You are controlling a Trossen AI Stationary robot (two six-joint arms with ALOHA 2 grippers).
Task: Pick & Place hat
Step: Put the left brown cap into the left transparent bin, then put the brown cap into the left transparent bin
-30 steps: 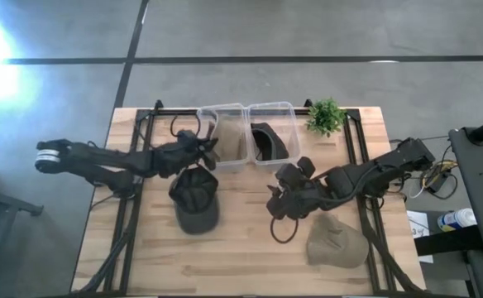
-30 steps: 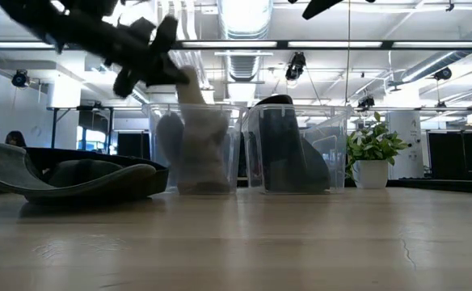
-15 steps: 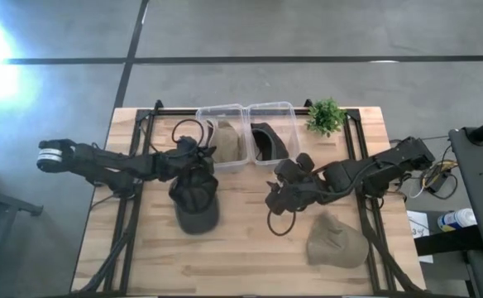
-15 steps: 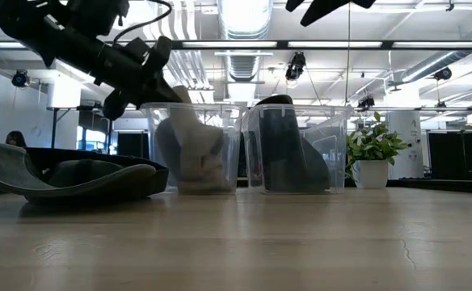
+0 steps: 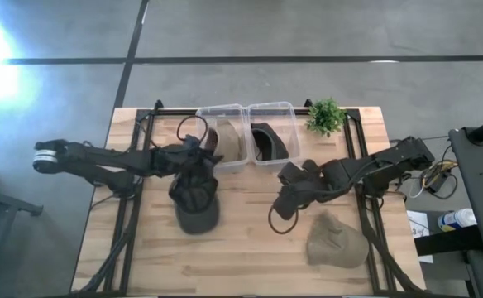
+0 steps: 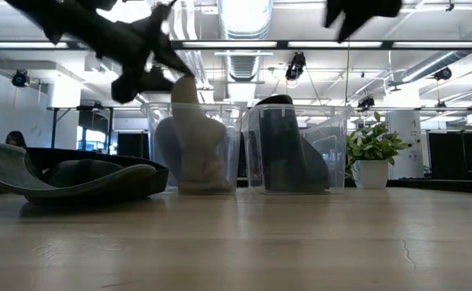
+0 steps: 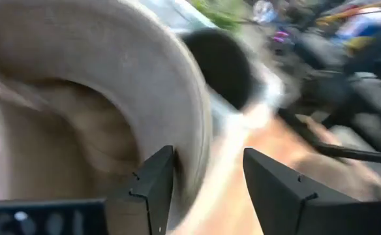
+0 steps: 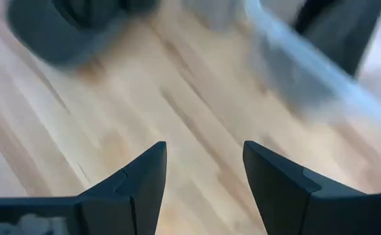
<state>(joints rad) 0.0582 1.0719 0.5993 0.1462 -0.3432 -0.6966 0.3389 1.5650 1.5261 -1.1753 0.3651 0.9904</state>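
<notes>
A tan hat (image 5: pixel 227 139) stands on edge inside the left clear bin (image 5: pixel 221 108), its top poking above the rim (image 6: pixel 184 87). My left gripper (image 5: pixel 203 156) hovers open just left of that bin, above its rim in the low view (image 6: pixel 143 61). In the left wrist view the hat's brim (image 7: pixel 194 124) runs down between the fingers, close to one of them. A dark hat (image 5: pixel 266 141) fills the right bin (image 5: pixel 270 105). A dark olive hat (image 5: pixel 194 199) and another tan hat (image 5: pixel 337 242) lie on the table. My right gripper (image 5: pixel 283 201) hangs open over bare wood (image 8: pixel 203 150). My left gripper is open with the tan hat's brim edge (image 7: pixel 198 150) standing between its fingers, right beside one finger (image 7: pixel 152 186). Whether that finger touches the brim I cannot tell. The hat rests in the bin.
A small potted plant (image 5: pixel 325 116) stands at the far right, beside the right bin. Black frame rails (image 5: pixel 134 207) run along both sides of the table. Bare wood lies between the two loose hats.
My left gripper has lowered the tan hat into the left bin and let go of it. The hat now stands in the bin by itself. My right gripper has shifted slightly toward the table's right edge.
</notes>
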